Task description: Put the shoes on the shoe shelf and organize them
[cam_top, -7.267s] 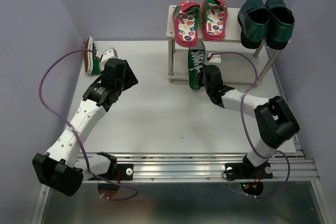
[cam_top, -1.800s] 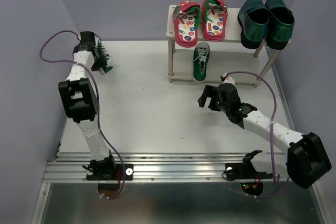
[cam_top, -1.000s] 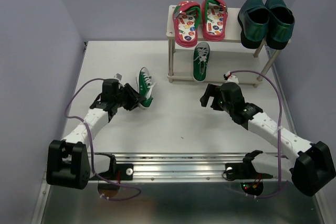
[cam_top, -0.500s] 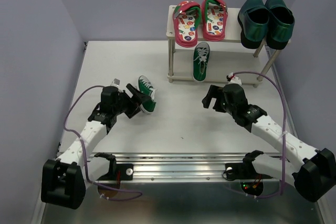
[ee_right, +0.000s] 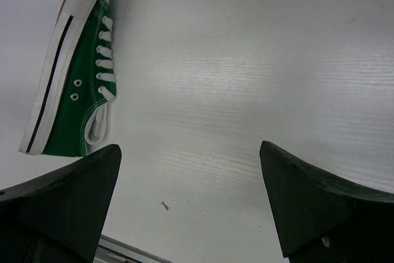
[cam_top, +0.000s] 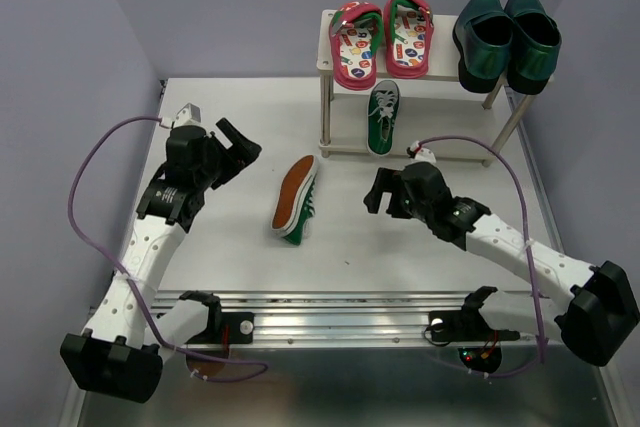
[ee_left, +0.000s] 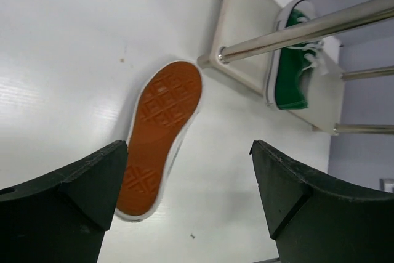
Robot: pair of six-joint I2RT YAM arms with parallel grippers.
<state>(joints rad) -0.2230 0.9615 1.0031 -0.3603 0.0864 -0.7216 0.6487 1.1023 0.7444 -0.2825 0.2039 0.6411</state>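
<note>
Green sneaker (cam_top: 296, 201) now lies on its side on the counter (cam_top: 400, 257), let go by the left fingers (ee_left: 61, 214), which gape empty. Right fingers (ee_right: 55, 195), also apart, could shelve it beside its mate (cam_top: 381, 117)

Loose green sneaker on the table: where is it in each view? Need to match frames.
Top external: loose green sneaker at table centre, lying on its side.
Left wrist: centre-left, orange sole facing the camera.
Right wrist: upper left, laces and green side showing.
Shared landmark: small dark speck on the white table near the sneaker.
</note>
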